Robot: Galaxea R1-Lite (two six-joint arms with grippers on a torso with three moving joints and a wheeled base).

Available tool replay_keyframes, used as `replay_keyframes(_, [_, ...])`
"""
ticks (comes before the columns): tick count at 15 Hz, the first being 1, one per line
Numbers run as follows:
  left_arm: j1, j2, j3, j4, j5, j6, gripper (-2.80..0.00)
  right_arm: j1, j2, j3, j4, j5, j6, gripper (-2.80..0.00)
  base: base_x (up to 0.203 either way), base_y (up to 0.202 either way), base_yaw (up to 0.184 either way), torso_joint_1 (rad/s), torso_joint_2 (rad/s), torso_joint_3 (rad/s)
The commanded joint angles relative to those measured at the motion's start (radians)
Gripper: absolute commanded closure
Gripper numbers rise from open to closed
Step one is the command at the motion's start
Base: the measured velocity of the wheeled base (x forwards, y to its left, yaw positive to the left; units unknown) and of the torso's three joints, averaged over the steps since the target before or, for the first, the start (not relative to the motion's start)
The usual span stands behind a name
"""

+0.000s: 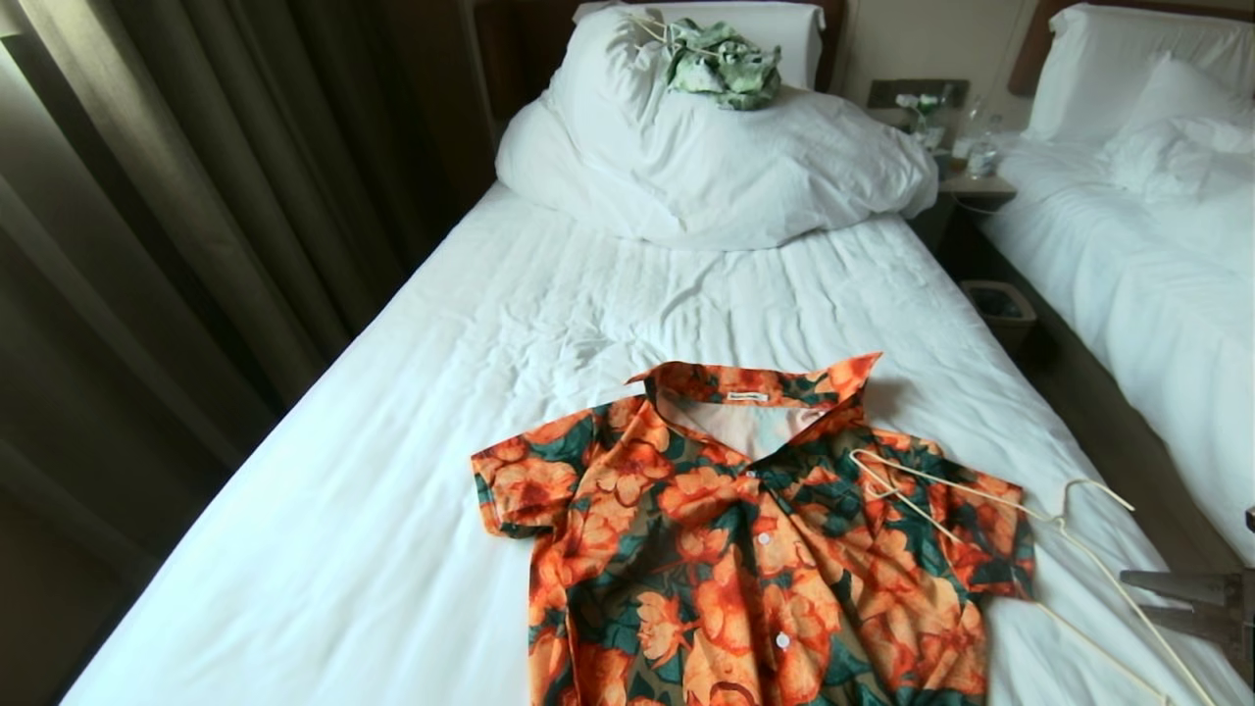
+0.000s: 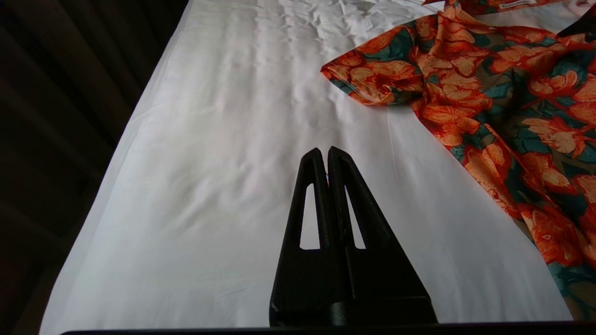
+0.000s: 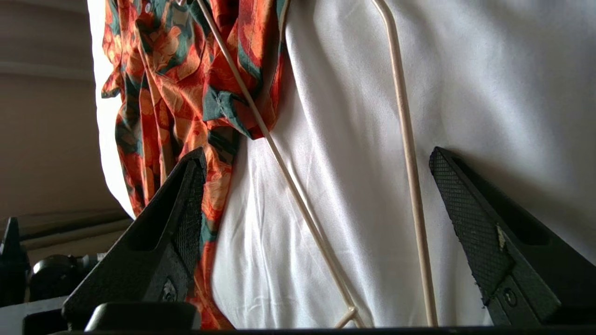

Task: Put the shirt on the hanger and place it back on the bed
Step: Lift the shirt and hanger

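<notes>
My right gripper (image 3: 316, 195) hangs wide open over the hanger (image 1: 990, 510), which lies partly on the flat shirt (image 1: 745, 559) on the bed (image 1: 392, 471); left gripper (image 2: 324, 156) idle, closed; next, pinch one wire.

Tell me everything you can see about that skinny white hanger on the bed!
The hanger is a thin, cream-white triangle of what looks like wire, with a curved hook pointing toward the bed's right edge. It lies flat and empty on the wrinkled white sheet. One end rests on top of the flowery orange shirt by its right sleeve. The right hand is wide open with two of the hanger's bars between its fingers, not pinching them.
</notes>
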Motion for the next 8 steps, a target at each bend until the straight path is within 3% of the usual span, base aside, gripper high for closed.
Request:
replay_keyframes(1, [0.001,0.000,0.000,0.000,-0.001,0.001,0.00,0.014,0.011,-0.001,0.002,0.008,-0.015,-2.80,0.000,0.000,0.000,0.000,0.00,0.000])
replay_keyframes(8, [0.002,0.000,0.000,0.000,0.000,0.001,0.00,0.117,0.001,0.005,0.002,0.010,0.015,-2.80,0.000,0.000,0.000,0.000,0.00,0.000])
